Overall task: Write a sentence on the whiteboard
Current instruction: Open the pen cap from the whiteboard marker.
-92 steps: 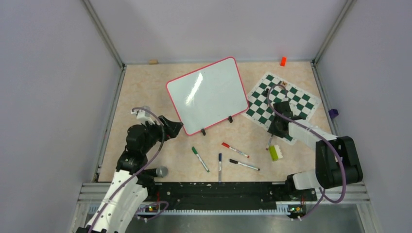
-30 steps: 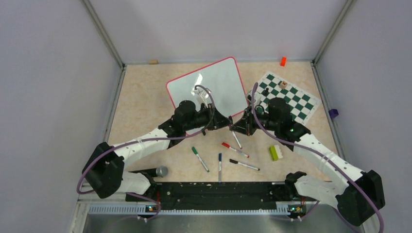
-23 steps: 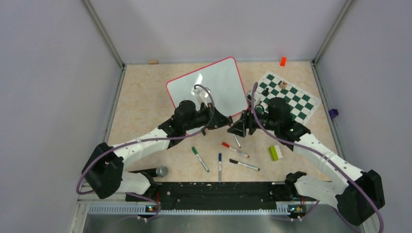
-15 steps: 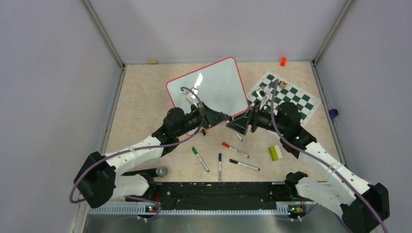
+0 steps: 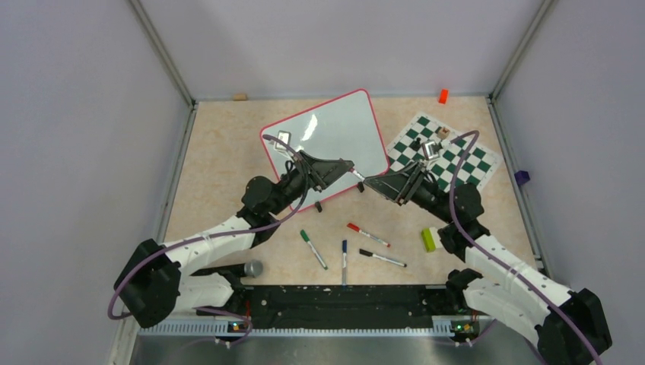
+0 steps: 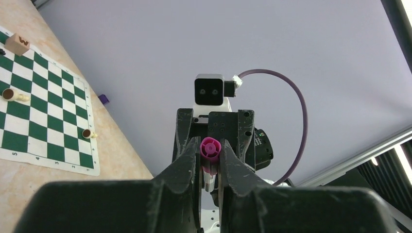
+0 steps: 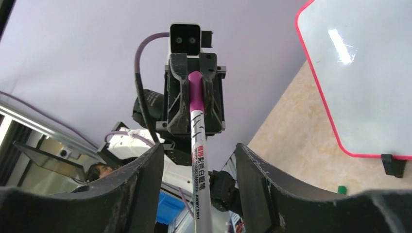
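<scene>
left gripper [image 5: 346,165] is raised off the table, tip to tip with the right gripper [image 5: 370,182], the two facing each other. left jaws are pinched narrow on the purple cap [image 6: 210,147] of a marker [image 7: 199,145]. the left wrist view shows the cap end-on between its fingers, with the right gripper's body straight behind it. right jaws are spread wide: in the right wrist view its fingers [image 7: 145,182] stand well apart on either side of the white barrel. the barrel runs down the middle of the gap with no contact i can see, so the only grip visible is the left one, at the cap. whiteboard [image 5: 319,141] lies on the table under and beyond the left gripper, and one of its black feet [image 5: 318,206] sits on the near edge just below that gripper. from the right wrist the board is up and to the right of the fingers, its face white with a glare streak. chess mat [image 5: 449,156] is beyond the right gripper, just beside the board's right edge. loose on the table on the near side of both grippers are a green pen [image 5: 312,249], blue pen [image 5: 344,262], red pen [image 5: 368,235] and black pen [image 5: 382,258]. green block [image 5: 429,239] sits just beside the right arm.
</scene>
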